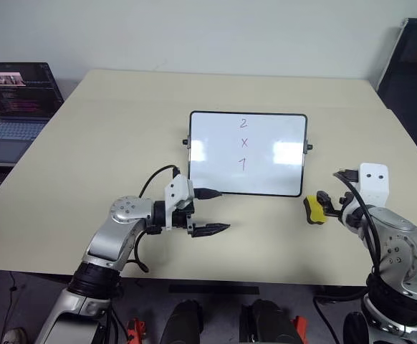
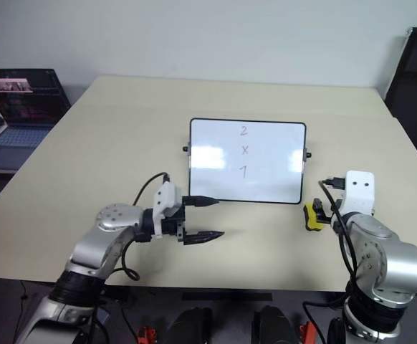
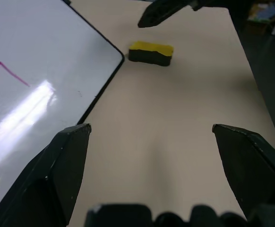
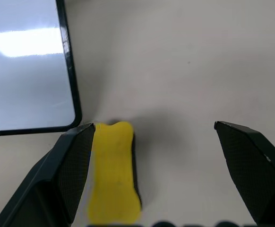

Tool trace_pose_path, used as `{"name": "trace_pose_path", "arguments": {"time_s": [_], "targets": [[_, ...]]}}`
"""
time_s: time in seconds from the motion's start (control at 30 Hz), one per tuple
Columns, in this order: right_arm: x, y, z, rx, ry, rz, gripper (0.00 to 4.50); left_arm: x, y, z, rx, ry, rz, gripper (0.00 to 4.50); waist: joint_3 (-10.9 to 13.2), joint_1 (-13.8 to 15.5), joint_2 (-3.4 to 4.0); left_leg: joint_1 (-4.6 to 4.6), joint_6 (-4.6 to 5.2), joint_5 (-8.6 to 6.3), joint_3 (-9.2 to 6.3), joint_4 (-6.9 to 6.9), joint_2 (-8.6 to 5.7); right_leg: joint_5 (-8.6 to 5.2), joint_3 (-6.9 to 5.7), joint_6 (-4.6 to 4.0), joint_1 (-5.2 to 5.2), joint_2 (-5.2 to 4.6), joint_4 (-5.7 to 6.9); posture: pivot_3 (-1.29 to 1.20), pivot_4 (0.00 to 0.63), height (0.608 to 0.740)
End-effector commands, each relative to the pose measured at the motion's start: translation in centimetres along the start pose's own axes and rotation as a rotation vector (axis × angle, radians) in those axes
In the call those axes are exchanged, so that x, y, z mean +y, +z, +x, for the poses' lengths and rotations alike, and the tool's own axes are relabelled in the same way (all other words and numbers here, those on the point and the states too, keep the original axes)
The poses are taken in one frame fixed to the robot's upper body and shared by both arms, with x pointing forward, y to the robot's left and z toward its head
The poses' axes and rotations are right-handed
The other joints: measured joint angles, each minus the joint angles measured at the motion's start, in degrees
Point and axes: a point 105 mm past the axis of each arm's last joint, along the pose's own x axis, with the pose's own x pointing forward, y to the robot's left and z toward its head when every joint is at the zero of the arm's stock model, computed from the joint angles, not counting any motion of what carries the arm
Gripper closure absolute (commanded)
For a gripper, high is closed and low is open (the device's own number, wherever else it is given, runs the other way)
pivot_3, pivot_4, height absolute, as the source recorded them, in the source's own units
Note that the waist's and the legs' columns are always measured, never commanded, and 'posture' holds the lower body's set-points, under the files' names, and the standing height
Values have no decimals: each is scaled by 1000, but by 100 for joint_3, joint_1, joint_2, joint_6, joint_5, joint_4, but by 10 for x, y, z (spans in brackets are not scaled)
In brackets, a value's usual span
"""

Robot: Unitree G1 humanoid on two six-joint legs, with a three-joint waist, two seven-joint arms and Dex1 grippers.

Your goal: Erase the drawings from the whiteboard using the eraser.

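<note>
- Right gripper [image 4: 151, 175], jaws spread, hovers over the eraser [image 4: 113, 171] beside the whiteboard [image 1: 216, 154]: pickup step.
- Next: centre, then close.
- Left gripper [image 3: 151, 175] spread, empty, near the whiteboard.
- Drawings [image 1: 243, 143] untouched.

Pale beige counter [image 1: 108, 136], matte top. Whiteboard [image 1: 216, 168] stands tilted near the middle, black-framed, with red drawings [image 1: 243, 142] "2", "x", "1" in a column. Yellow eraser [image 1: 312, 208] rests on the counter just off the board's near right corner, not touching the frame.
</note>
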Motion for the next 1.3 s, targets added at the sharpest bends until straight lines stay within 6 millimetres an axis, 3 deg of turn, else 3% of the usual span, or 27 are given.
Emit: {"name": "trace_pose_path", "arguments": {"time_s": [0.03,0.27,0.83,0.93,1.2,1.3], "targets": [[1,4,1,-6,21,28,79,0,-3,1,23,-53,109,19,0,-2,1,0,0,0,1,0,0,0,0,0,0,0,0,0,150,740],[11,-3,13,60,73,44,79,11,-1,3,9,-30,162,19,1,-5,1,-8,1,0,-1,0,0,0,-5,1,-4,1,1,0,150,740],[17,-12,24,144,109,26,79,12,-3,-10,36,-5,175,19,1,-13,2,-9,1,-1,-9,1,0,0,-7,2,-4,2,4,0,150,740],[16,-10,25,144,107,25,678,13,-1,-11,37,-1,179,0,1,-12,1,-9,1,-1,-9,1,-1,0,-7,2,-4,2,4,0,150,740],[14,-12,26,153,101,42,3440,17,4,-10,38,6,212,0,1,-12,1,-9,1,-1,-10,1,-1,0,-7,2,-4,2,4,0,150,740],[13,-11,27,151,98,43,3510,18,5,-9,34,9,212,0,1,-13,1,-9,1,-1,-9,1,-1,0,-8,2,-4,2,4,0,150,740]]}}
